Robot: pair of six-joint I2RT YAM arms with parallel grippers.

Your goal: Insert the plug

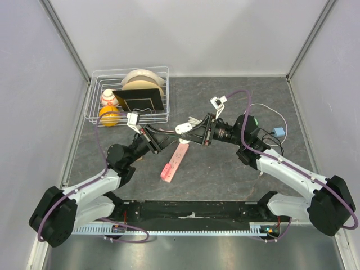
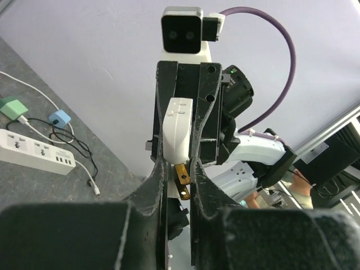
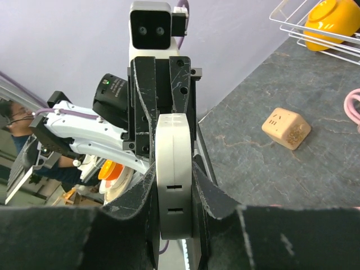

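Left gripper (image 2: 179, 171): pinched tight on the prong end of the white plug (image 2: 177, 132), apparently working on the prongs in mid-air. The plug is held aloft above the pink power strip (image 1: 174, 160) on the counter (image 1: 225, 169). Right gripper (image 3: 174, 166): clamped on the plug's body. Arms: both stretched inward, wrists meeting nose to nose.

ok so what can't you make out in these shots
- Top view: the white plug is tiny, wedged between the left gripper and right gripper; prongs unseen.
- Top view: pink power strip sockets too small to read.
- Left wrist view: prong ends partly hidden between its own fingers.
- Right wrist view: the plug's far end covered by the left gripper.
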